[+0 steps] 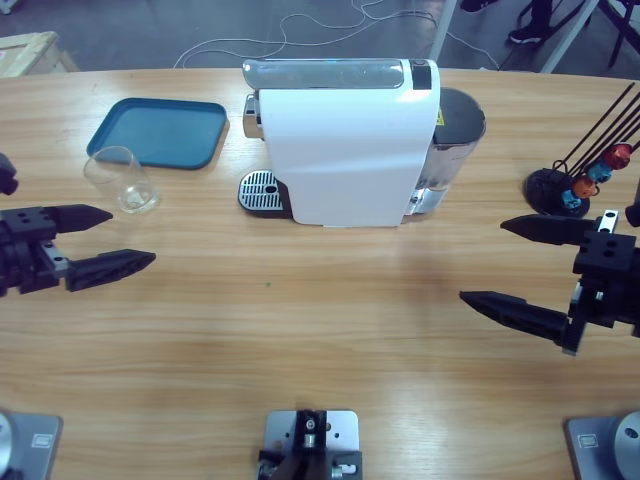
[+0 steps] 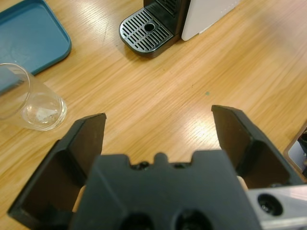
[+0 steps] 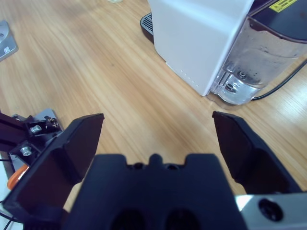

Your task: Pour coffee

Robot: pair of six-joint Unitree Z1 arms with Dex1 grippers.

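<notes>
Glass tumbler [image 1: 122, 180] beside tray [image 1: 157, 133] edge (left hand [image 1: 100, 243] agape)

A white coffee machine [image 1: 350, 140] stands at the middle of the wooden table [image 1: 300, 340], its round drip grille [image 1: 261, 191] toward the left and a water tank [image 1: 455, 140] at its right. A teal tray [image 1: 157, 132] lies left of it, with a clear glass tumbler [image 1: 121, 180] just below the tray. The left gripper [image 1: 100, 240] and the right gripper [image 1: 515, 265] hover with jaws spread. Capsules hang on a black stand [image 1: 570, 185] at the right edge.
</notes>
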